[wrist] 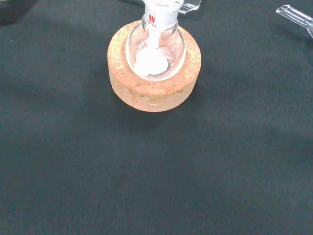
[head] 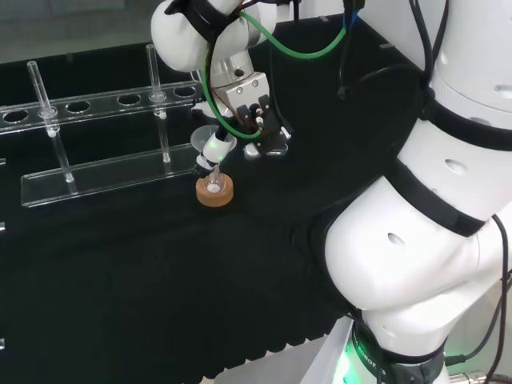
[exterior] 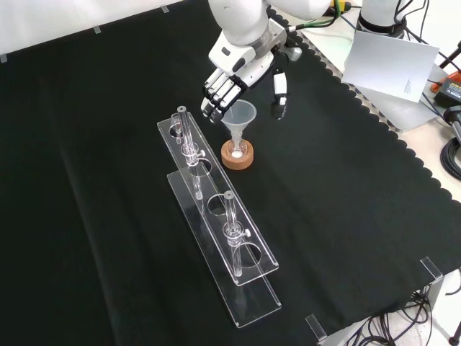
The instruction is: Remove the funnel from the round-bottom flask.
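A clear funnel (exterior: 240,114) stands with its stem in the neck of a small round-bottom flask (exterior: 237,149), which rests on a cork ring (exterior: 238,161). White powder (wrist: 150,61) lies in the flask (wrist: 156,46), seen close over the cork ring (wrist: 152,93) in the wrist view. The hand (exterior: 243,71) hovers just above and behind the funnel. Its fingers (exterior: 214,99) hang left of the funnel's cone and its thumb (exterior: 279,97) right of it in the front view, with gaps on both sides. In the head view the hand (head: 254,102) stands over the funnel (head: 206,138) and cork ring (head: 215,194).
A clear test-tube rack (exterior: 216,209) stretches from beside the flask toward the cloth's near edge in the front view, with two upright tubes (exterior: 186,134) (exterior: 230,216). In the head view the rack (head: 96,104) lies left of the flask. A white sheet (exterior: 389,61) lies beyond the cloth.
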